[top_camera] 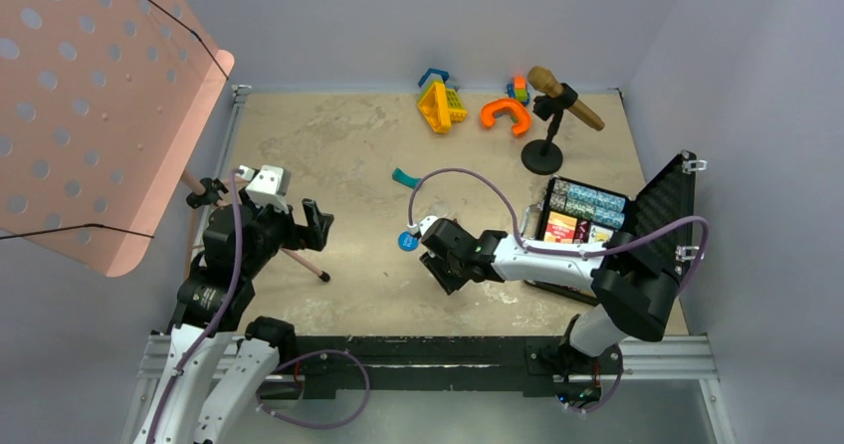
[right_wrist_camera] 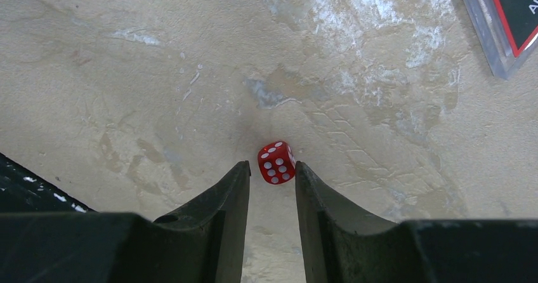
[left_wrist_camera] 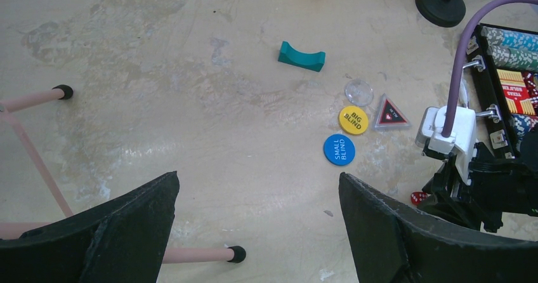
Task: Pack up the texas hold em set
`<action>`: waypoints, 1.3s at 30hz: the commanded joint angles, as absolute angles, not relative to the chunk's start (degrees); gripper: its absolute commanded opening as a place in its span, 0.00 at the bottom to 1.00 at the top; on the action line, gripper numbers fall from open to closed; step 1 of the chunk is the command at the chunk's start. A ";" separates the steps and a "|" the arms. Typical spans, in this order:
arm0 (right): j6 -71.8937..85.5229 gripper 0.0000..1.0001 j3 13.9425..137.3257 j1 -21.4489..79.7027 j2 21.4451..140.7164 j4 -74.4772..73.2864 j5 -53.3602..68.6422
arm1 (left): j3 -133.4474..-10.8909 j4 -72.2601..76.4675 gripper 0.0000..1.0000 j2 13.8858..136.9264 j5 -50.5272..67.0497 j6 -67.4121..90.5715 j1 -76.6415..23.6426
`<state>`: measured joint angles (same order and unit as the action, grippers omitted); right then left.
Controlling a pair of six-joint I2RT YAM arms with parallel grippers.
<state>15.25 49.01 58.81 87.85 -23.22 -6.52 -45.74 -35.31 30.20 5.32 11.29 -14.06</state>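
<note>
The black case point(top_camera: 665, 205) stands open at the right, with chip rows point(top_camera: 589, 203) and a red card deck point(top_camera: 560, 228) inside. My right gripper point(right_wrist_camera: 273, 167) is low over the table, jaws narrowly open, with a small red die point(right_wrist_camera: 276, 162) between its tips; the die touches the right finger only. In the left wrist view the blue token point(left_wrist_camera: 339, 149), yellow token point(left_wrist_camera: 353, 119), triangular token point(left_wrist_camera: 389, 113) and a clear disc point(left_wrist_camera: 359, 92) lie together left of the case. My left gripper point(left_wrist_camera: 257, 178) is open and empty, well to the left.
A teal curved piece point(left_wrist_camera: 301, 56) lies mid-table. Orange, yellow and blue toys point(top_camera: 441, 104) and a microphone stand point(top_camera: 542, 155) are at the back. A pink music stand point(top_camera: 100, 115) overhangs the left side, its legs point(left_wrist_camera: 203, 254) by my left gripper.
</note>
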 commanded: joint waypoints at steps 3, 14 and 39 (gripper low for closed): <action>14.84 0.35 51.59 59.32 88.50 -24.26 -7.70 | -45.84 -34.19 0.99 29.72 5.02 10.55 -14.33; 15.36 0.31 52.66 59.93 90.08 -25.20 -9.62 | -45.84 -34.27 0.99 29.62 4.84 10.55 -14.33; 23.83 0.00 54.60 37.46 72.73 -38.94 -12.83 | -45.68 -33.60 0.99 30.18 6.66 10.77 -14.33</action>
